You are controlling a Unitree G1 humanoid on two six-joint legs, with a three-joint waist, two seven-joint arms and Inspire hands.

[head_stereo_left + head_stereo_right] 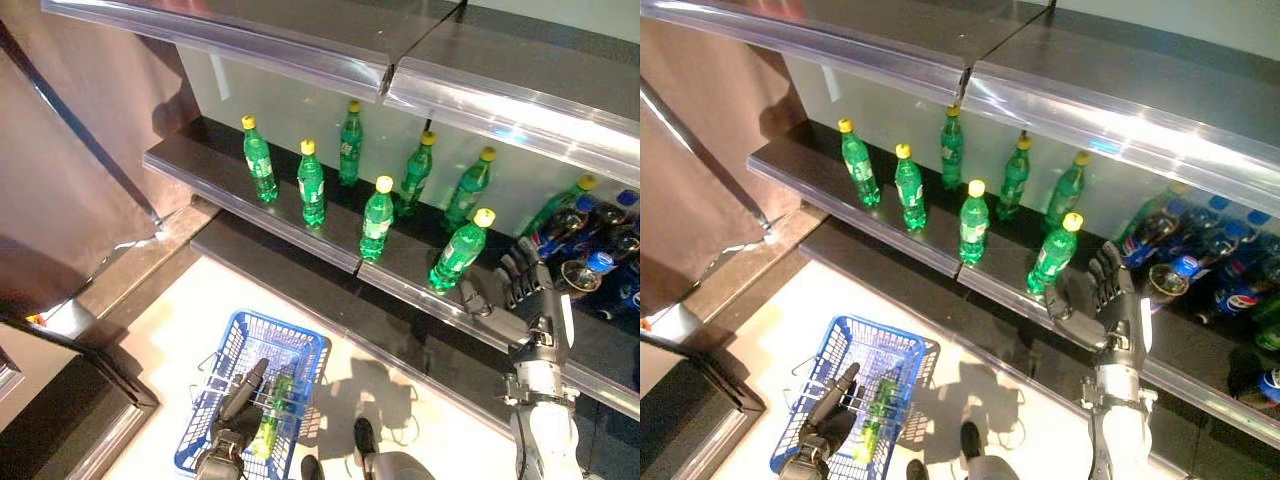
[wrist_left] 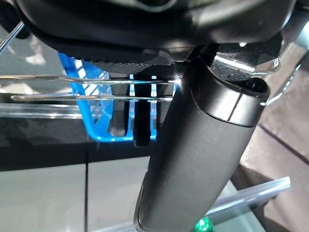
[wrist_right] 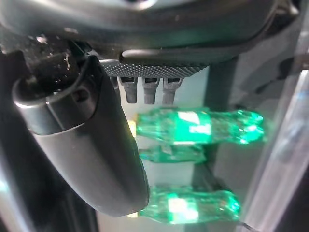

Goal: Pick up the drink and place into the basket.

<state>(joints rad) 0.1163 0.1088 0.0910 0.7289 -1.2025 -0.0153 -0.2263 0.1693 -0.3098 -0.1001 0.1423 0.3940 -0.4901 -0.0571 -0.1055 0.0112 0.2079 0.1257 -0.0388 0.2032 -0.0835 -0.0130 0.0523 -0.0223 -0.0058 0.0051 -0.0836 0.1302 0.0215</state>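
Note:
Green bottles with yellow caps stand on the dark shelf [image 1: 300, 235]. The nearest one [image 1: 460, 250] stands at the shelf's front edge, just left of my right hand [image 1: 525, 285]. That hand is open, fingers straight and raised, a little apart from the bottle; the right wrist view shows the bottle [image 3: 198, 126] just past the fingers [image 3: 145, 92]. My left hand [image 1: 240, 400] is shut on the wire handles [image 2: 96, 87] of the blue basket [image 1: 225, 355], which hangs low at the left. A green bottle [image 1: 270, 420] lies inside it.
Dark cola bottles with blue caps [image 1: 590, 250] stand on the shelf right of my right hand. An upper shelf [image 1: 400, 70] overhangs the bottles. A brown panel [image 1: 70, 150] stands at the left. The pale floor [image 1: 180, 300] lies below the shelf.

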